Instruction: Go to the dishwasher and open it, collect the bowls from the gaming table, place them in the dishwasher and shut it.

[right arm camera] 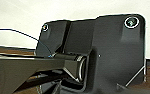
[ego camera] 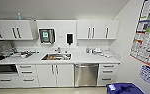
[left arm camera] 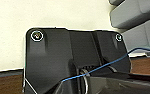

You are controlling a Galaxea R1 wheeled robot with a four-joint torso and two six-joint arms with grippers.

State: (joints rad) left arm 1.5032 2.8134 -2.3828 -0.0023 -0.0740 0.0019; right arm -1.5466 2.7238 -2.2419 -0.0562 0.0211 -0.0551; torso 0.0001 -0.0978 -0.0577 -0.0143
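Observation:
The dishwasher (ego camera: 86,74) is ahead in the head view, a brushed steel front with a horizontal bar handle (ego camera: 86,66) under the white counter (ego camera: 91,58), right of the sink (ego camera: 56,56). Its door is shut. The bowls and the gaming table are out of view. In both wrist views the robot's own dark plate blocks the fingers, with pale wall and brown floor behind.
White cupboard doors (ego camera: 55,75) and drawers (ego camera: 107,72) flank the steel unit. A blue bin (ego camera: 123,88) stands at the lower right by a wall with posters (ego camera: 147,37). Dishes and clutter lie on the counter's left part (ego camera: 18,53). Grey cushions (left arm camera: 136,15) show in the left wrist view.

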